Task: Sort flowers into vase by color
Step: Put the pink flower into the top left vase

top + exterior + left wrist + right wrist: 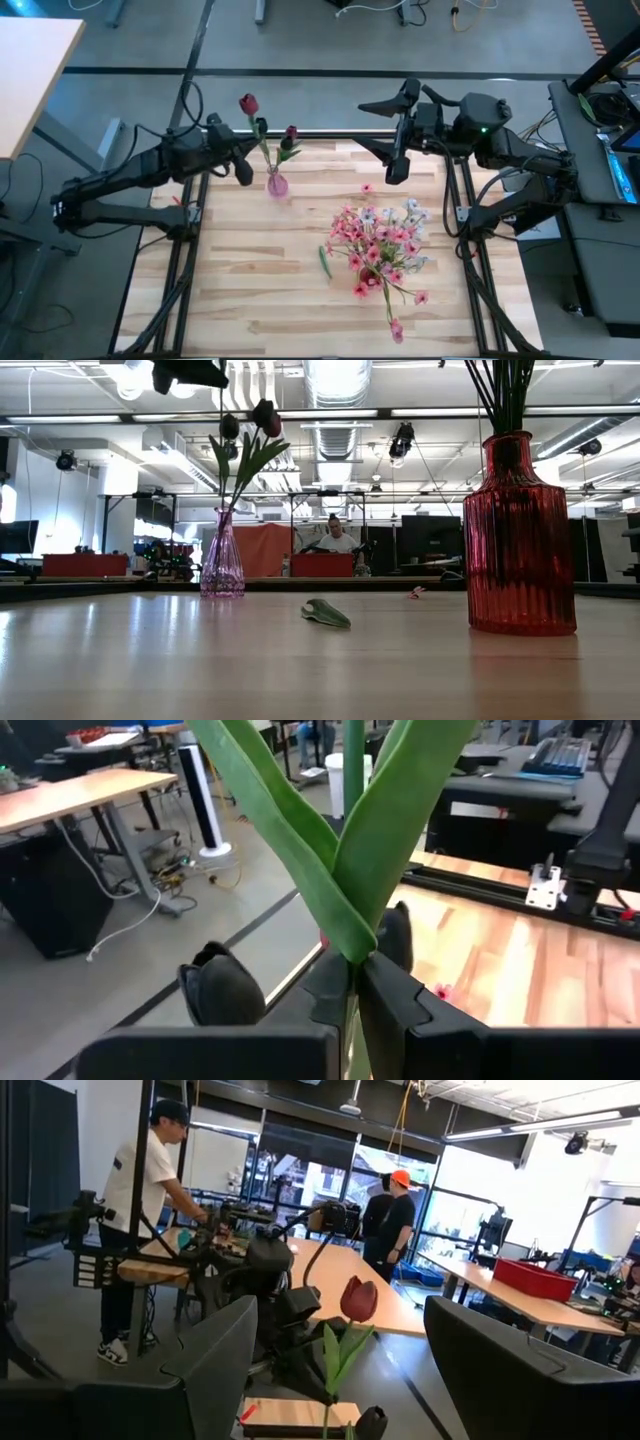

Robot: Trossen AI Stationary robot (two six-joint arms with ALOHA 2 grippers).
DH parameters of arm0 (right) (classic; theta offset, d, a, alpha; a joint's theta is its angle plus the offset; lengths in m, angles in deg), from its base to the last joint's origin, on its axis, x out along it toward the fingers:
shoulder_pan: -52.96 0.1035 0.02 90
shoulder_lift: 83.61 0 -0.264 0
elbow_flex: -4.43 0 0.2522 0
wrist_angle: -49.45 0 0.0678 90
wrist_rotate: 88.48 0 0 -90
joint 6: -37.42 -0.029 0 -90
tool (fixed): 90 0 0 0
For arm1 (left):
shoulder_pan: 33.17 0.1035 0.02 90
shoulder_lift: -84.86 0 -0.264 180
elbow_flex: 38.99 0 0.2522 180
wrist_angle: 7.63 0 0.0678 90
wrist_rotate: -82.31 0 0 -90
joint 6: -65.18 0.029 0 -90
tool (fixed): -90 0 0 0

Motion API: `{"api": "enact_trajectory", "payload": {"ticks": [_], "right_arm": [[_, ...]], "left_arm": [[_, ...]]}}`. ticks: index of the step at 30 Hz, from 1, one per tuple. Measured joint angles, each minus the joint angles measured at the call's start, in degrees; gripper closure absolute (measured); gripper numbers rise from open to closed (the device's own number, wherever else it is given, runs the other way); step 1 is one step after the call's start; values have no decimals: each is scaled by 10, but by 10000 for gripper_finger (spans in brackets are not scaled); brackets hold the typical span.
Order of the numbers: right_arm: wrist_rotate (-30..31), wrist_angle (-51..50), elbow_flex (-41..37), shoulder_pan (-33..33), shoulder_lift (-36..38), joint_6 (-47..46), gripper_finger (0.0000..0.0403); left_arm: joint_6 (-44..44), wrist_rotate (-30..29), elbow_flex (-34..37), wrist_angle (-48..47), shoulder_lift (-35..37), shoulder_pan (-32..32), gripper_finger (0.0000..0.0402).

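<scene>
Left gripper (pixel 258 128) clenched on maroon tulip (pixel 248 104) stem above small pink vase (pixel 277 184); right gripper (pixel 393 130) released, waiting. Risk: stem snags rim, light vase tips

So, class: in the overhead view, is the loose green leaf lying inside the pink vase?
No, the green leaf lies flat on the table, apart from the pink vase.

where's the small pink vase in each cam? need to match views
High: small pink vase at the table's far edge, left of centre.
Low: left of centre, three tulip heads above it.
Left wrist: not visible.
Right wrist: not visible.
Shared landmark: the maroon tulip, held by the left gripper.
</scene>
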Motion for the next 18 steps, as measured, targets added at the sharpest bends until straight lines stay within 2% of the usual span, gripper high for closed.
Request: {"api": "enact_trajectory", "payload": {"ticks": [18], "right_arm": [[0, -12, -1, 0, 0, 0, 122]], "left_arm": [[-29, 0, 3, 20, -38, 11, 401]]}}
